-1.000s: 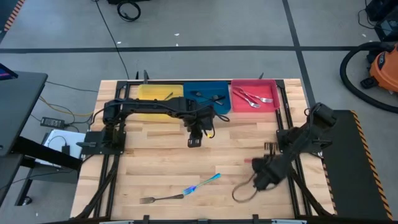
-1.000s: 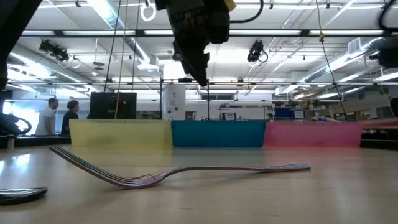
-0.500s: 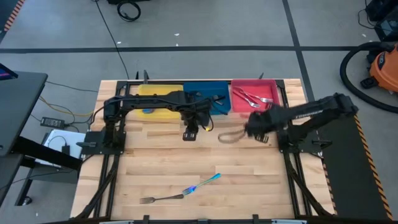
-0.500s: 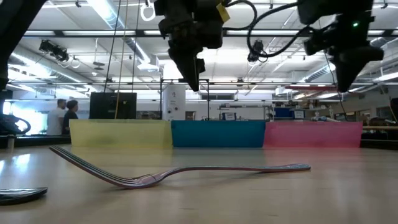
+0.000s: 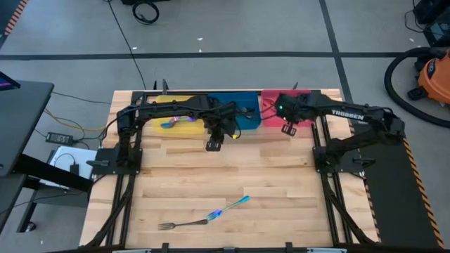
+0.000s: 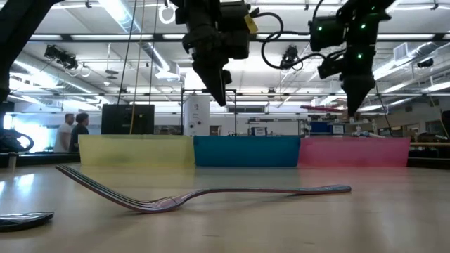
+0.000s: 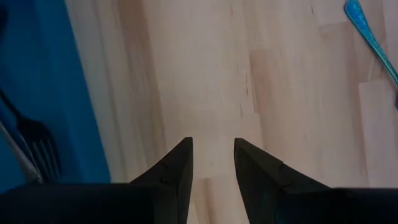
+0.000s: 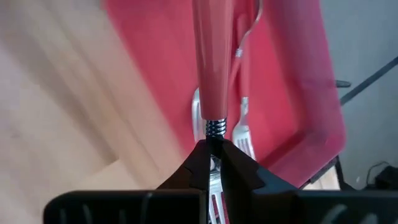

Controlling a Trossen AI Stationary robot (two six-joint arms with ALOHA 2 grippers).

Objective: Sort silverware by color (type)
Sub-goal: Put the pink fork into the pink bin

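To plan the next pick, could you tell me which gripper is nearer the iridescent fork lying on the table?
Left. The left gripper hovers by the blue tray, nearer the iridescent fork; the right gripper is at the red tray.

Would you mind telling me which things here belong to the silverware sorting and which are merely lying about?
Belonging to the job:
- red-handled utensil in the right gripper
- iridescent fork on the table
- dark fork beside it
- dark fork in the blue tray
- left gripper, empty

Lying about:
- vacuum cleaner on the floor
- cable coil
- people in the background
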